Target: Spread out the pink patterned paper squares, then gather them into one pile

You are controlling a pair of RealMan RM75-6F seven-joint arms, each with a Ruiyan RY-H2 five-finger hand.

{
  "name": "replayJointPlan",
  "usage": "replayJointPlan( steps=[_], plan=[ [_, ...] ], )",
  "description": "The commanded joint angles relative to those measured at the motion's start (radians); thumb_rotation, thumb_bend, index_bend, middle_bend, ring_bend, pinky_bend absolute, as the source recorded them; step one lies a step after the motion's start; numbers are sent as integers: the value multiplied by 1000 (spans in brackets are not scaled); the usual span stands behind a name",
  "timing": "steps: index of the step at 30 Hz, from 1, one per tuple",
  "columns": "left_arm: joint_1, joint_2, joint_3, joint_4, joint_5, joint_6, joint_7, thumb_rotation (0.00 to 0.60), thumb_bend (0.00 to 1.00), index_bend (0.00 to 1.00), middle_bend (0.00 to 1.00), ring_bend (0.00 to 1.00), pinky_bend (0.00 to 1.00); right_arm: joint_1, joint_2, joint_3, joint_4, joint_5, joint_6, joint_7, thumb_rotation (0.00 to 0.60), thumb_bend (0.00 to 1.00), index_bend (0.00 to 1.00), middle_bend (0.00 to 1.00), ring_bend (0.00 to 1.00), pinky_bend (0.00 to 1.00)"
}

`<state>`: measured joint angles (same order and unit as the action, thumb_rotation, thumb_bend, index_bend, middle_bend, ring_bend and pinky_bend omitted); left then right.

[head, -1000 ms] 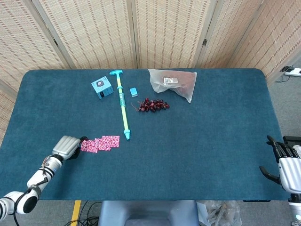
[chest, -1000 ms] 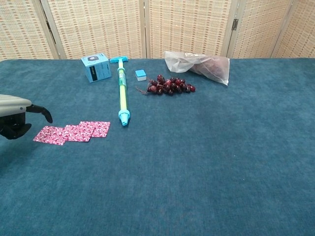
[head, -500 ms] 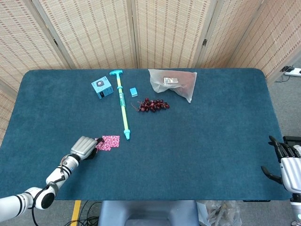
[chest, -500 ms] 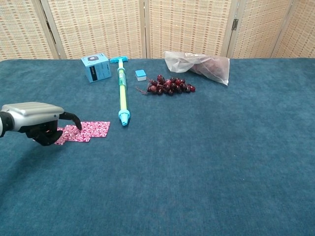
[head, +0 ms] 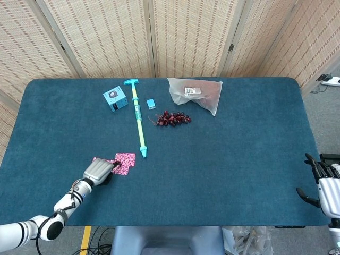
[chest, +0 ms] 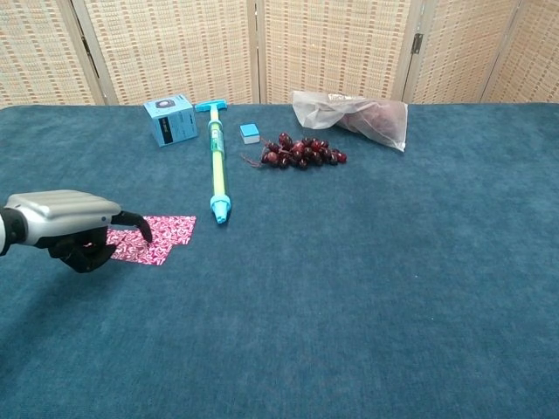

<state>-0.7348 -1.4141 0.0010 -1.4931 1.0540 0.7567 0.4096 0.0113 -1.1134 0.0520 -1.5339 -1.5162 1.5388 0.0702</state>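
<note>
The pink patterned paper squares (head: 124,159) (chest: 164,230) lie overlapping on the blue table, just left of the syringe tip. My left hand (head: 98,171) (chest: 65,222) rests palm down at their left end. One fingertip (chest: 144,232) presses on the nearest square, and the hand covers part of the row. A pink corner (head: 99,159) shows behind the hand. Off the table's right front edge, my right hand (head: 325,185) has its fingers spread and holds nothing; the chest view does not show it.
A long green and blue syringe (head: 139,119) (chest: 216,166) lies right of the squares. Further back are a blue box (head: 114,99) (chest: 170,119), a small blue block (head: 151,104), a grape bunch (head: 172,118) (chest: 300,151) and a plastic bag (head: 196,93) (chest: 354,115).
My left hand has slid right along the row, dragging the middle square toward the front. The row is still spread, its left square mostly under the hand. The right hand stayed put.
</note>
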Motion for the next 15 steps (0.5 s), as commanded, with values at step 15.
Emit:
replayJointPlan(
  steps=[15],
  plan=[
    [4, 55, 29, -161, -41, 53, 42, 600, 739, 252, 1000, 996, 1000, -2, -3, 4, 8, 4, 2, 7, 600, 245, 0, 263, 201, 191]
  ],
)
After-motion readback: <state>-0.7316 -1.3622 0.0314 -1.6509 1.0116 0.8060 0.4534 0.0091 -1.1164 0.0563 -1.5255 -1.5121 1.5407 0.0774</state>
